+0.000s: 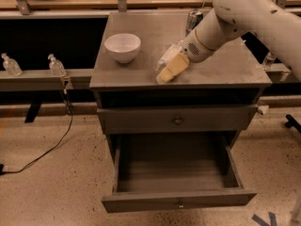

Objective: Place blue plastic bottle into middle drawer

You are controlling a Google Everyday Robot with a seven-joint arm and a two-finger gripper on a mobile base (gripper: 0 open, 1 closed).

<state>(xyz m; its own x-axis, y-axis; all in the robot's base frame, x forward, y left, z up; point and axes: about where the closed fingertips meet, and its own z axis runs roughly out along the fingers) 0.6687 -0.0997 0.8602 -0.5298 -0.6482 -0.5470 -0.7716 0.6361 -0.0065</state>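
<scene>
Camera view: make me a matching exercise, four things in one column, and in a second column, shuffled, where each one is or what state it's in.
Column one:
1. white bowl
2. drinks can
3. middle drawer
4. gripper

Column two:
A. pulled out
B. at the blue plastic bottle, near the front edge of the cabinet top
C. left part of the cabinet top
D. back of the cabinet top, beside the arm

Pairs: 1-C, 2-D, 3-A, 4-B.

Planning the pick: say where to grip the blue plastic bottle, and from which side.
Likely best: grip the blue plastic bottle across its mid-body, from above. It lies on its side on the cabinet top, long flanks exposed. The gripper sits at it, near the front edge.
</scene>
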